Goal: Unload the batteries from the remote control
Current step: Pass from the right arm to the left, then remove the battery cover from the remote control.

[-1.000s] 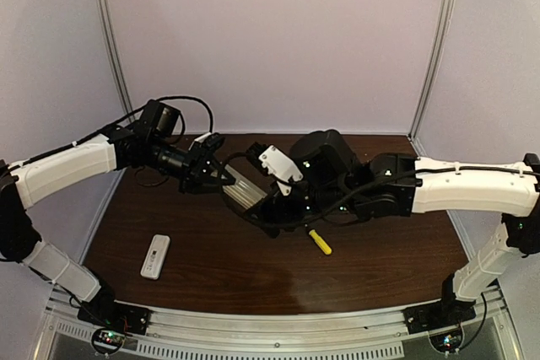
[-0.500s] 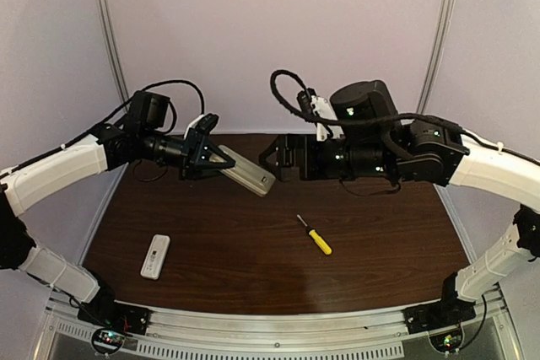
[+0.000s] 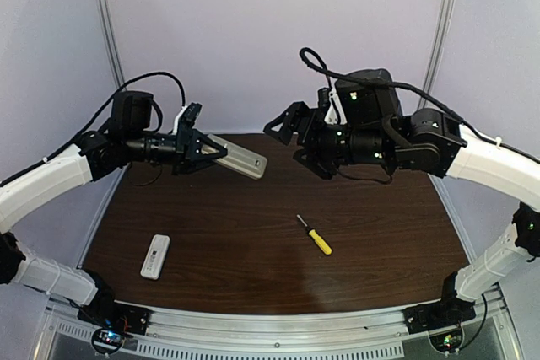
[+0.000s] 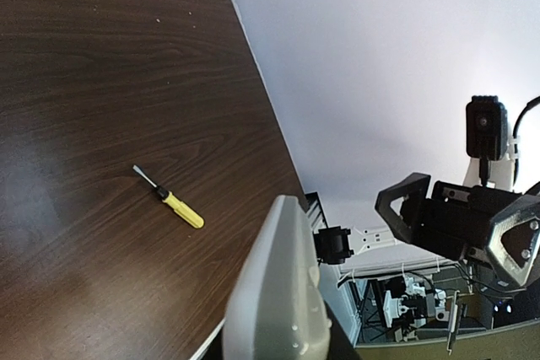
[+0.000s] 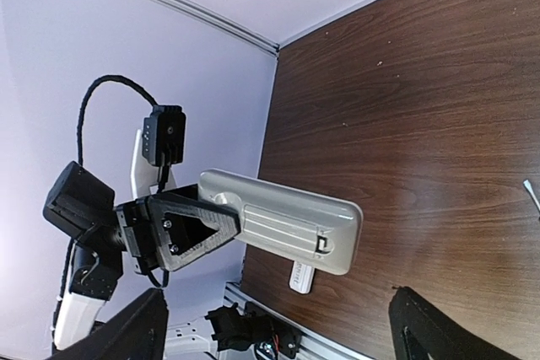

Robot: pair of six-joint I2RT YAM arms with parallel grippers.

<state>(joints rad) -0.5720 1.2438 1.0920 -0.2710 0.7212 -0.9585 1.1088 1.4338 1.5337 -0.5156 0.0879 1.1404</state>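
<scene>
Batteries are not to be seen: since the ribbed cover (image 5: 283, 229) sits shut on the grey remote (image 3: 239, 156), they probably lie inside, behind it. Left jaws pinch the grey remote by one end and hold it aloft over the counter (image 3: 253, 276), cover side turned toward the right arm. Right jaws stand spread wide near the remote's free end, gripping nothing. Below the remote toward the right arm lies a yellow-handled screwdriver (image 3: 315, 238). Below it toward the left arm's base lies a small white remote (image 3: 155, 256). Once bared, the cells should prove light, rigid, smooth and apt to roll. They are best pinched across the barrel's middle, after the cover is freed at its latch (image 5: 323, 244).
</scene>
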